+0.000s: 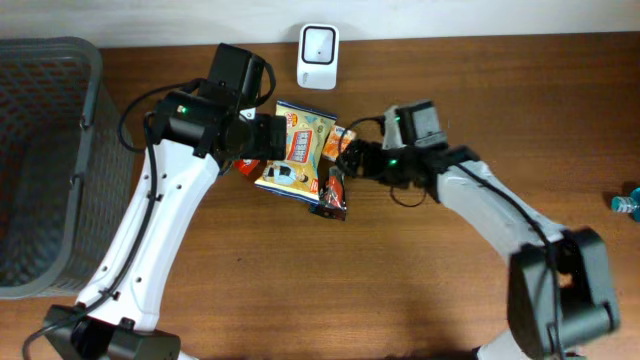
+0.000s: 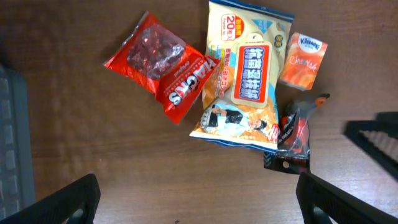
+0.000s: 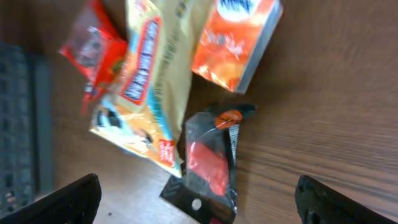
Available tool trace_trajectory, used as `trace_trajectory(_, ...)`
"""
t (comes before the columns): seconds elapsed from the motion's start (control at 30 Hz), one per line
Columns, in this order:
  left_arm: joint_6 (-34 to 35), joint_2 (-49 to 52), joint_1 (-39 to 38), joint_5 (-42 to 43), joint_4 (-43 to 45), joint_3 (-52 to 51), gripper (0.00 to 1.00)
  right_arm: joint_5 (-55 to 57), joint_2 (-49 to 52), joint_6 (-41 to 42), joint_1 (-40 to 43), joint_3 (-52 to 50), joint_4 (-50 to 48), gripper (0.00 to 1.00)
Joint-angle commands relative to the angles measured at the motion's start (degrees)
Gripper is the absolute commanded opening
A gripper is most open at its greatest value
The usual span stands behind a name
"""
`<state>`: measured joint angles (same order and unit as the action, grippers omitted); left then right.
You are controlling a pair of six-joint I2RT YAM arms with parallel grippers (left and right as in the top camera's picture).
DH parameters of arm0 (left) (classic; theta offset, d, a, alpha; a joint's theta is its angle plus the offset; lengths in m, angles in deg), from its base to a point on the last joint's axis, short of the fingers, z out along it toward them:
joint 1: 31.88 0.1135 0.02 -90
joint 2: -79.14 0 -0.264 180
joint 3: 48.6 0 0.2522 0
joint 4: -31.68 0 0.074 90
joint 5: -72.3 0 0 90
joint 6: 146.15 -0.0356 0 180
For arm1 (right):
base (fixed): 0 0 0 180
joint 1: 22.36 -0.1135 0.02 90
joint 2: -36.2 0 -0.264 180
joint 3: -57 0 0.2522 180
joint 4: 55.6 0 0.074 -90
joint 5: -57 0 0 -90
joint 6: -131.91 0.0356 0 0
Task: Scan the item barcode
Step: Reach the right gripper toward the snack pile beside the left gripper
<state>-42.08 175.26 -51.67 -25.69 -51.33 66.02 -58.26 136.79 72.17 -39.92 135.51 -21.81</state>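
Note:
A white barcode scanner stands at the table's far edge. Just in front of it lie a yellow snack bag, a red candy bag, an orange tissue pack and a small black-and-red packet. My left gripper hovers open over the items, holding nothing. My right gripper is open too, its fingers still in the air near the black-and-red packet without touching it.
A grey mesh basket fills the left end of the table. A small blue object lies at the right edge. Bare wood stretches in front of the items.

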Motion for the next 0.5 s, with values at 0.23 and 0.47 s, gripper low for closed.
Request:
trace_trajectory(0.23,-0.9,0.31,0.09,-0.42,0.11,0.39,0.99,9.57,4.9,6.71,-7.93,-0.26,-4.59,1.0)
trace_trajectory(0.47,-0.92,0.31,0.09,-0.42,0.11,0.39,0.99,20.22,4.94,6.69,-11.85,-0.26,-4.33,0.7)
